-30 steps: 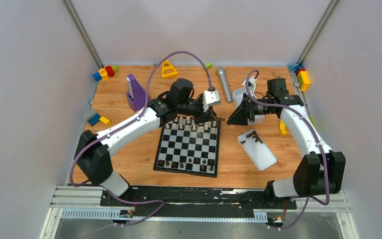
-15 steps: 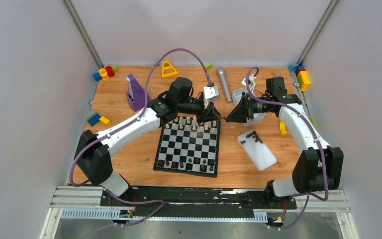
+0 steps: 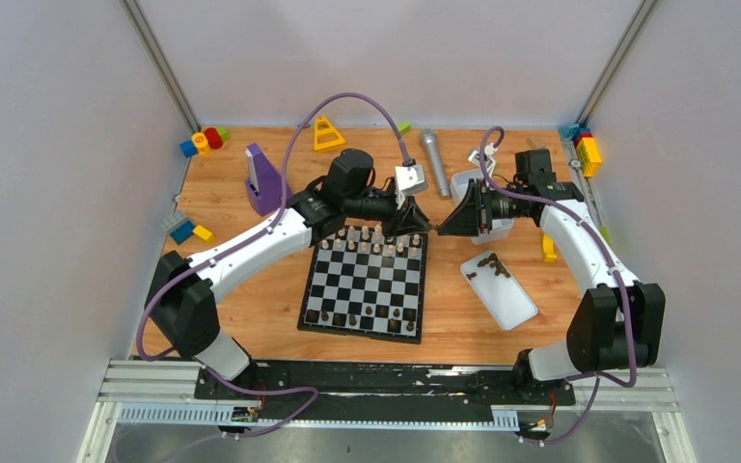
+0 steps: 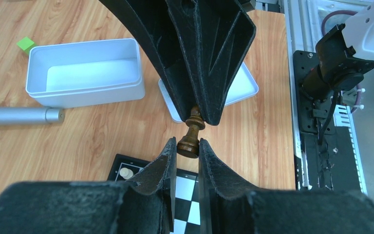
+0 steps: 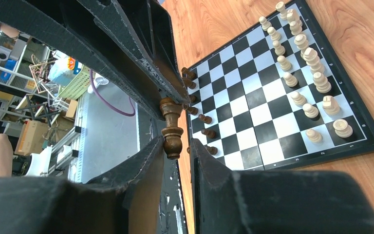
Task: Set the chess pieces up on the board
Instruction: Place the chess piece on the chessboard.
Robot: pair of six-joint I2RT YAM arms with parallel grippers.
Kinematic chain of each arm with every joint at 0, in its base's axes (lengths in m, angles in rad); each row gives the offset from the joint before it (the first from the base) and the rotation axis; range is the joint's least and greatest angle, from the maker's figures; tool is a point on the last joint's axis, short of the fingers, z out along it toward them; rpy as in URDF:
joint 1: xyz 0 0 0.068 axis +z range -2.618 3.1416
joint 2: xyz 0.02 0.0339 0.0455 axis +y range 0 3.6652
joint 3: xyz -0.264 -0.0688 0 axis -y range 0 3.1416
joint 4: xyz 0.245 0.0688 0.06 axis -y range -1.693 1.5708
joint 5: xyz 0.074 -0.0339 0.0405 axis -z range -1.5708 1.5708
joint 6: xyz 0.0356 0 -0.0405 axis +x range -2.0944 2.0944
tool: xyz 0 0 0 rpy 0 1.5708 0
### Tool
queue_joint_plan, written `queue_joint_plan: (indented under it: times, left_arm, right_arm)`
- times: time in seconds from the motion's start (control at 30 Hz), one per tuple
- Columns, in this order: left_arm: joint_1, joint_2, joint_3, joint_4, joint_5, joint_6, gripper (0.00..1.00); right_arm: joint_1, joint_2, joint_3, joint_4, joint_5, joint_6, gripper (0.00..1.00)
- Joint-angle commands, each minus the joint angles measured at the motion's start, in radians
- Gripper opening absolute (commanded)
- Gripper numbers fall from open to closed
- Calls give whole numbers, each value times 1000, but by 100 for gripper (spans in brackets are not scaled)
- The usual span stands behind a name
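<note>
Handoff risk: left gripper (image 4: 187, 145) clamps and right gripper (image 5: 176, 146) is closing on dark brown piece (image 4: 191, 132) by far corner of board (image 3: 364, 280); mistimed release drops it.

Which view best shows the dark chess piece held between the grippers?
Left wrist: the dark chess piece appears whole and sharp, between the left gripper and right gripper. Right wrist shows it too, amid clutter. Top external: too small to see.
</note>
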Motion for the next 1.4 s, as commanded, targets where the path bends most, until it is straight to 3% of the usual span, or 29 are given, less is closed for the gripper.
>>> queue_joint_plan:
  times: [0.0,0.23,0.3,0.33,0.47,0.7,0.9,1.07,1.37]
  left_arm:
    - [-4,1,-2,38,21,-6,0]
    - [-4,5,-11,35,27,5,0]
    - [-4,3,-12,25,23,16,13]
    - [-4,-3,-15,17,12,26,28]
    - [-4,-38,-46,21,-21,58,58]
    - [17,-91,-35,-68,-82,134,98]
    - [148,-173,-47,-191,-129,201,100]
    - [346,-252,-72,-267,-136,174,100]
    - [641,-298,-25,-409,-103,69,100]
  right_arm:
    - [3,0,23,28,-55,-6,26]
    - [3,-4,25,25,-55,-16,13]
    - [3,-9,25,18,-49,-30,8]
    - [3,-11,25,12,-44,-40,5]
    - [3,-28,20,-11,-14,-77,0]
    - [13,-61,17,-99,110,-174,0]
    - [140,-117,-2,-200,354,-285,0]
    - [308,-137,6,-240,560,-317,0]
    - [687,43,174,-338,904,-353,0]
